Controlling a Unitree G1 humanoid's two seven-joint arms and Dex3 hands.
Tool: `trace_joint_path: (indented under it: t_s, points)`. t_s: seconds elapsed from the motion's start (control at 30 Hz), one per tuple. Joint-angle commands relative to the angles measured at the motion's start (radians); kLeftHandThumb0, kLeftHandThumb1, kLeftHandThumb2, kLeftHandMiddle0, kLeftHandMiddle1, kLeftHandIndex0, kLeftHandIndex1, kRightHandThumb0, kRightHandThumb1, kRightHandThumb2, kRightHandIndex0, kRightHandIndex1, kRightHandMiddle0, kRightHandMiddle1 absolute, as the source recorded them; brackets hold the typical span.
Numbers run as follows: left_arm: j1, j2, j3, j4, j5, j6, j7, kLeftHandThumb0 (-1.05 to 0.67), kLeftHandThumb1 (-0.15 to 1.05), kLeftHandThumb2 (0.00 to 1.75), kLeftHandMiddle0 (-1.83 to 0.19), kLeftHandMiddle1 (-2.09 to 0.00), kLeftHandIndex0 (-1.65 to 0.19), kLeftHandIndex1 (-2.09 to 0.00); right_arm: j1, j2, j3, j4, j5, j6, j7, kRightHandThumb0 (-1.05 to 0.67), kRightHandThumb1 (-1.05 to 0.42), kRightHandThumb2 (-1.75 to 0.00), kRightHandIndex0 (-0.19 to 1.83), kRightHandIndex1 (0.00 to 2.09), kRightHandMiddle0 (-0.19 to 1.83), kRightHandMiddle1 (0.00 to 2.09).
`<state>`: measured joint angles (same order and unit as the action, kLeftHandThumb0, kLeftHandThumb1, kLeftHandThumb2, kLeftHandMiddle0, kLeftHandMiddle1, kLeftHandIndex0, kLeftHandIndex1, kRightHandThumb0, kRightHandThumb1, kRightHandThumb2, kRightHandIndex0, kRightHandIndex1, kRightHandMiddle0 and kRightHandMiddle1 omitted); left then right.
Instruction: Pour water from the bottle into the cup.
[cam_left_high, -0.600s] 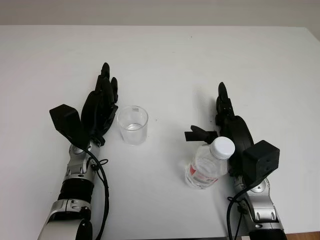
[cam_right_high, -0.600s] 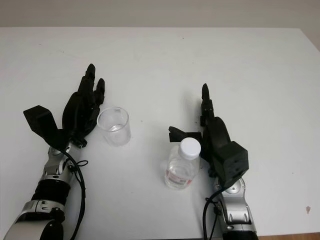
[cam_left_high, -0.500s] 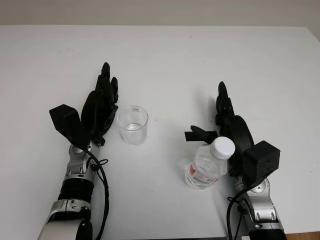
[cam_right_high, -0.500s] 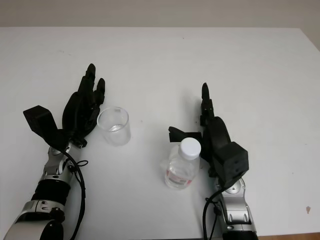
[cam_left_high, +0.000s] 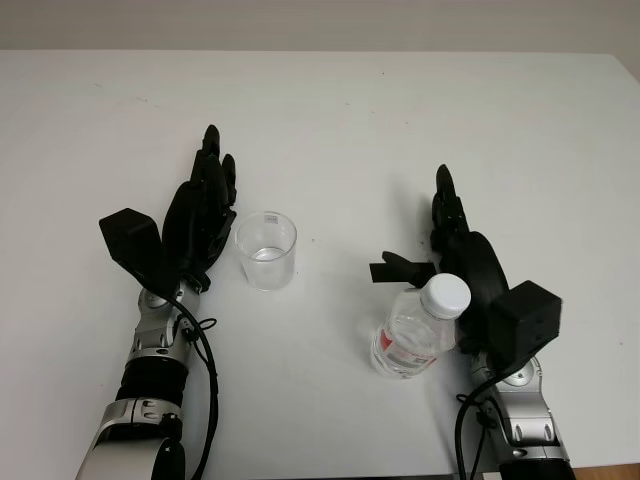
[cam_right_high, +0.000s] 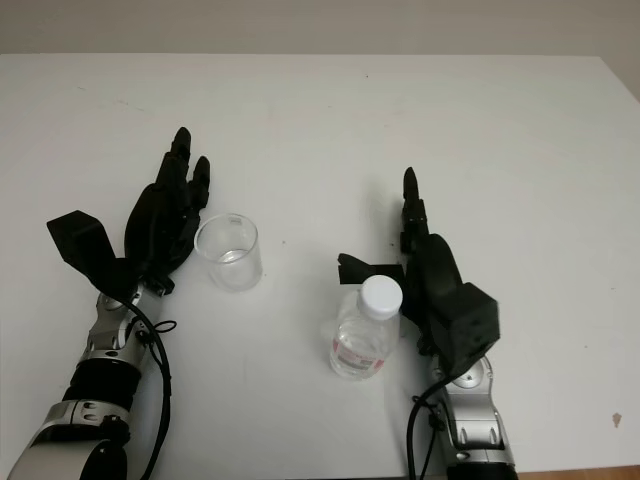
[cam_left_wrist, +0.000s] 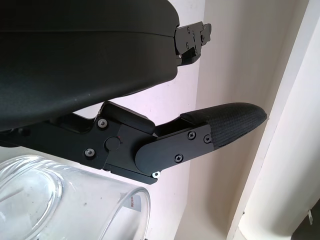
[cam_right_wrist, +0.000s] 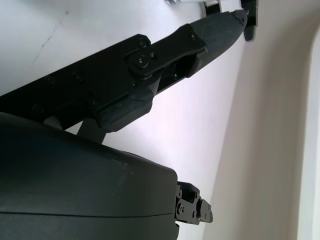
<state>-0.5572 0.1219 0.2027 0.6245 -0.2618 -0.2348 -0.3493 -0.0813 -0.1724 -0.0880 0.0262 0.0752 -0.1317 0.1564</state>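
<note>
A clear plastic cup (cam_left_high: 266, 249) stands upright on the white table, left of centre; its wall (cam_left_wrist: 65, 200) also appears in the left wrist view. My left hand (cam_left_high: 200, 215) is open just to the cup's left, close to it. A capped water bottle (cam_left_high: 414, 326) with a white cap and red label stands to the right front. My right hand (cam_left_high: 452, 245) is open right beside the bottle, its palm facing it and its thumb reaching out behind the cap. Whether the palm touches the bottle is unclear.
The white table (cam_left_high: 330, 130) stretches wide behind both hands. Its front edge runs along the very bottom of the picture, and its right edge lies near the far right of the picture.
</note>
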Motion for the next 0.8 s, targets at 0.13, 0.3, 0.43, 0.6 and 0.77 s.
trace_joint_path:
  t_s: [0.13,0.3,0.43,0.6,0.77]
  points:
    - [0.004,0.0,0.002,0.018,-0.001,-0.007,-0.006,-0.82,1.05,0.73,0.19,0.0,0.19,0.0,0.11,-0.076,-0.105,-0.149,0.088,0.027,0.063,-0.9,-0.92,-0.06,-0.19,0.0,-0.19,0.0]
    - [-0.002,-0.005,0.0,0.023,0.001,-0.004,0.001,-0.82,1.05,0.74,0.19,0.0,0.19,0.0,0.198,-0.111,-0.181,-0.235,0.179,0.065,0.117,-0.89,-0.92,-0.06,-0.19,0.0,-0.19,0.0]
    - [-0.007,-0.005,0.0,0.032,-0.001,-0.006,-0.003,-0.82,1.05,0.73,0.19,0.0,0.19,0.0,0.259,-0.119,-0.2,-0.293,0.192,0.084,0.135,-0.87,-0.94,-0.06,-0.19,0.0,-0.19,0.0]
    - [-0.012,-0.003,0.001,0.039,0.0,-0.011,-0.003,-0.82,1.05,0.73,0.19,0.0,0.19,0.0,0.331,-0.146,-0.199,-0.354,0.201,0.075,0.202,-0.94,-0.93,-0.05,-0.19,0.0,-0.19,0.0]
    - [-0.018,0.0,0.003,0.051,-0.002,-0.017,-0.012,-0.82,1.05,0.75,0.19,0.0,0.19,0.0,0.378,-0.143,-0.184,-0.404,0.191,0.044,0.242,-0.98,-0.93,-0.05,-0.19,0.0,-0.19,0.0]
